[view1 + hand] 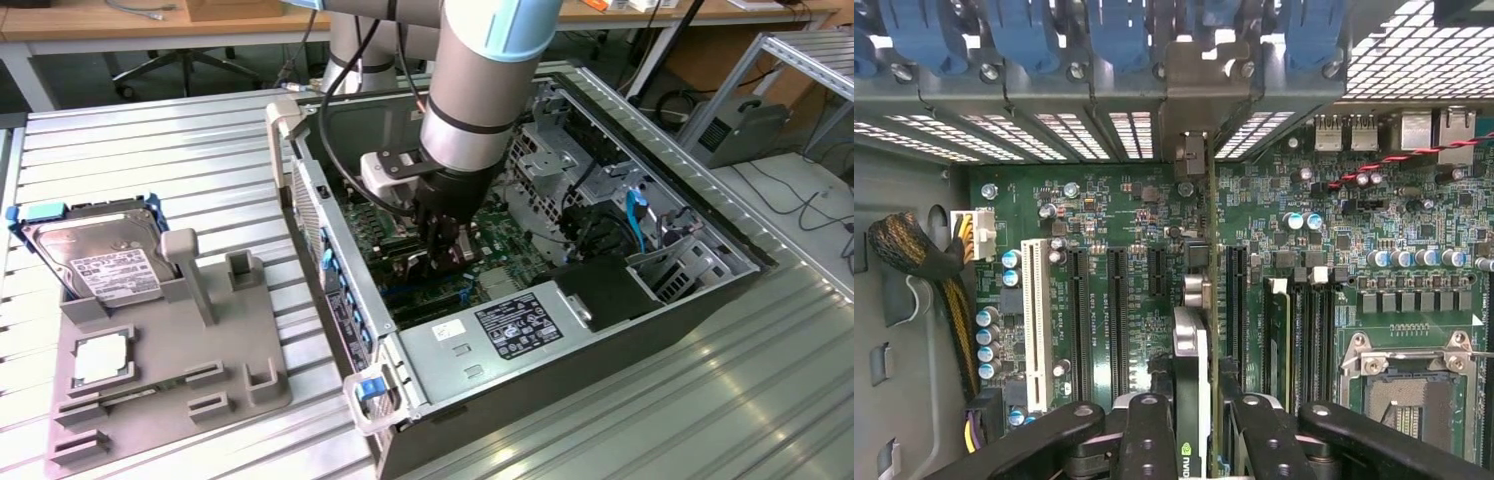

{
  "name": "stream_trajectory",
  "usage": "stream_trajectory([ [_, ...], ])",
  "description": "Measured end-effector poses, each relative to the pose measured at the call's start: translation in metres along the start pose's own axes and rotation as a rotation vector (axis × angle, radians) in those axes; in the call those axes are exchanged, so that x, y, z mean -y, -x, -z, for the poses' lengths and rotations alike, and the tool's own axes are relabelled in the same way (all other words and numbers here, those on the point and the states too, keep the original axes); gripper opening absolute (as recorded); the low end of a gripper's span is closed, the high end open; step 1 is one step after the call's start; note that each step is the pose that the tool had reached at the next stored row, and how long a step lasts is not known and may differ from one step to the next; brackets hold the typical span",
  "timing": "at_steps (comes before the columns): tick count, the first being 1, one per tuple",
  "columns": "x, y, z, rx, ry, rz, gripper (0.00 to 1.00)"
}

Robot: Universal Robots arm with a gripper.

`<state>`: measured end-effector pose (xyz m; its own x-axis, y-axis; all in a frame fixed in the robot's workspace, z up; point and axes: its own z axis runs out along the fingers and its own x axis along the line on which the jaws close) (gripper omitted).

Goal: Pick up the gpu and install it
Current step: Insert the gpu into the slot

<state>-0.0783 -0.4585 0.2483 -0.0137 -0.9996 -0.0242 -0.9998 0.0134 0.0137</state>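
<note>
- Inside the computer case [310, 190], the gripper [447, 258] opens around the gpu [1192, 345].
- The gpu stands on edge, close above the green board [1124, 220], probably so it fits a slot.

A ribbed metal table [160, 150] carries an open computer case [534, 395] and a grey parts fixture [254, 335].

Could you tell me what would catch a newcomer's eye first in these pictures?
The gripper inside the open computer case stands out first, its fingers opening around the gpu, edge-on above the green motherboard. On the exterior view's left, a grey tray carries a hard drive and a CPU chip.
</note>
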Motion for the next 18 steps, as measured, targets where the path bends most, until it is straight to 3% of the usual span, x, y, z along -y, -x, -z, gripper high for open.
stream_trajectory([
  [18,-0.0022,0.0010,-0.0003,0.0000,0.0000,0.000,0.27],
])
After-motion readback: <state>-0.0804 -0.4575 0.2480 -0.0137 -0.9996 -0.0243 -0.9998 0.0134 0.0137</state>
